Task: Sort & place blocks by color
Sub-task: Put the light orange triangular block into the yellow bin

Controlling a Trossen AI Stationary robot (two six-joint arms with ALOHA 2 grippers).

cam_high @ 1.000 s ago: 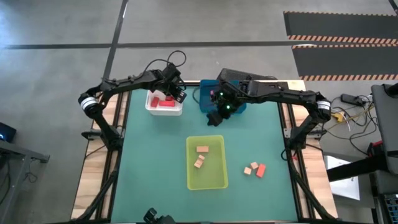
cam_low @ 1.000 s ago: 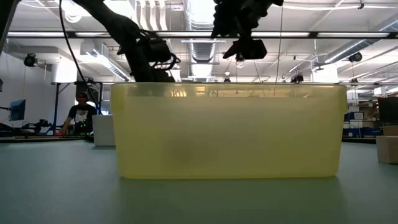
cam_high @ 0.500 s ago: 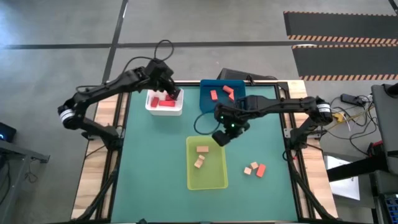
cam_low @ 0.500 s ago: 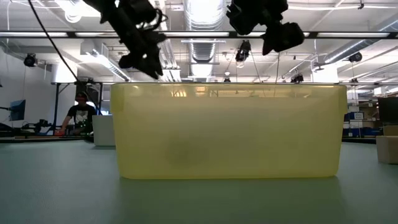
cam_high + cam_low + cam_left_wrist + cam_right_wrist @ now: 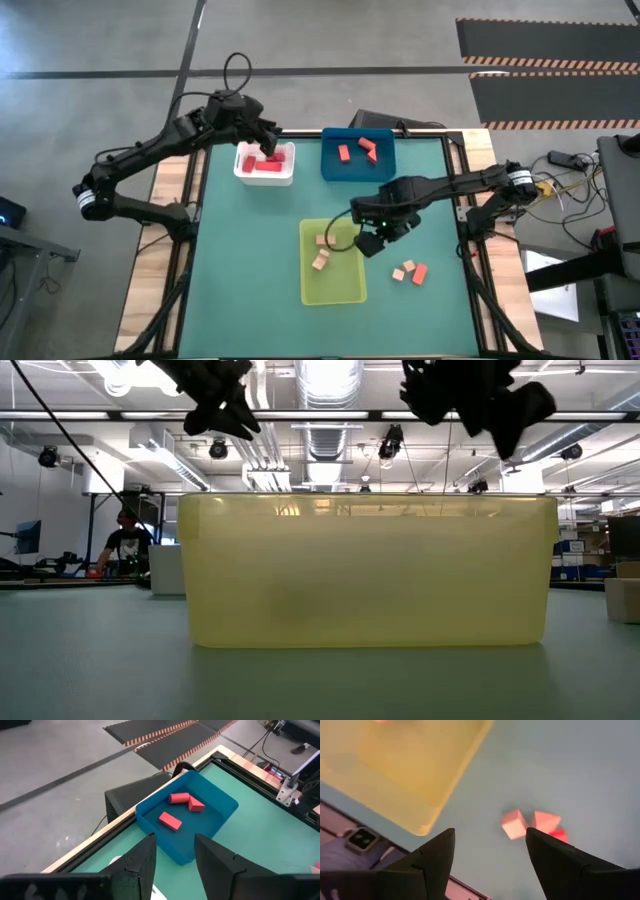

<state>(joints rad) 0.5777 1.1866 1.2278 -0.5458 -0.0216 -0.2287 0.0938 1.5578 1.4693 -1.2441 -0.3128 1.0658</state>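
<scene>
Three small blocks (image 5: 534, 826), tan and coral, lie beneath right end effector (image 5: 490, 847), open.

Blocks (image 5: 535, 826) beyond the yellow-green bin (image 5: 410, 780) blurred, bin's contents hidden behind its wall (image 5: 365, 570) in low view

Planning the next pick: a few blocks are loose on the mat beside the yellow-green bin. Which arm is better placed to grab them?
Right. The right gripper hangs open by the yellow-green bin, close to the loose blocks, which show between its fingers in its wrist view. The left gripper is far off over the white bin.
</scene>
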